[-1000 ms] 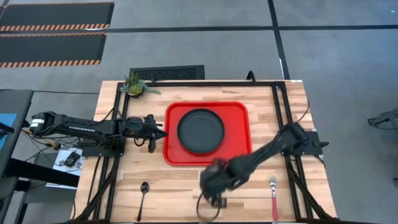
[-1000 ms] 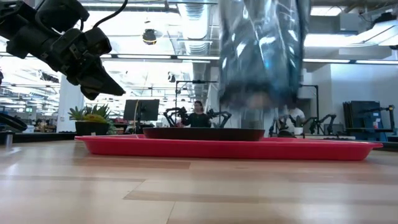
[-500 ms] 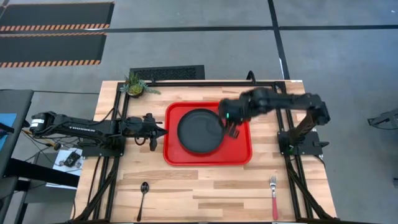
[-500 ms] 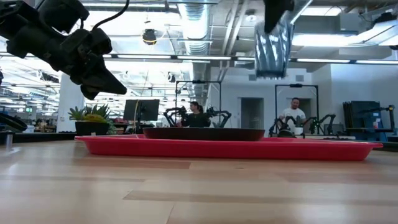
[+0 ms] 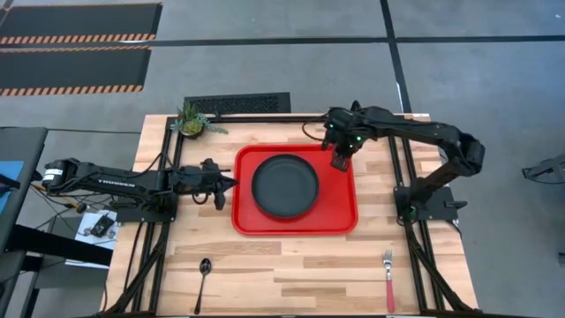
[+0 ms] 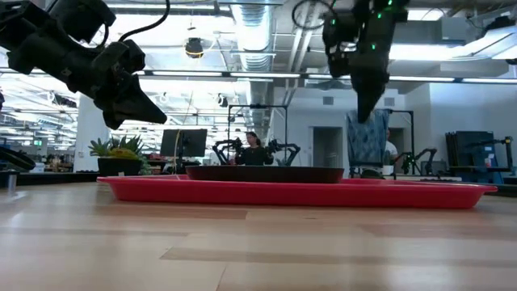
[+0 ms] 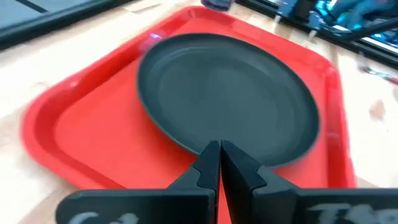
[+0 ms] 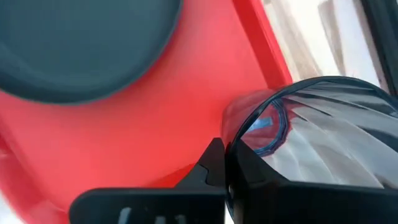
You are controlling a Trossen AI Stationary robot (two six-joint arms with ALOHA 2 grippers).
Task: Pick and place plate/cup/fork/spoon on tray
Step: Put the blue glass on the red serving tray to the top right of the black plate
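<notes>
The red tray [image 5: 340,216] lies at the table's middle with the black plate [image 5: 285,186] flat on it. My right gripper [image 5: 339,162] is over the tray's far right corner, shut on the translucent ribbed cup [image 6: 367,141], which also shows in the right wrist view [image 8: 311,137]. My left gripper [image 5: 231,182] is shut and empty, held above the table just left of the tray's left rim. The dark spoon [image 5: 204,271] lies on the table near the front left. The red-handled fork [image 5: 388,276] lies near the front right. My right gripper holds the cup by its wall at the rim [image 8: 249,124], pinched between the two fingers; one finger seems inside and one outside. The fingers point down from above. The cup hangs upright below them, low over the tray; its base shows to the right of the plate in the low view.
A small potted plant [image 5: 190,119] stands at the far left corner. Black frame rails [image 5: 402,168] run along the table's left and right sides. People [image 6: 257,149] and other robots show in the room beyond the table.
My right gripper has carried the cup from near the table's front edge, up and toward the far edge, across the tray's right side to its far right corner, then come down there. The cup stays in its hold throughout.
</notes>
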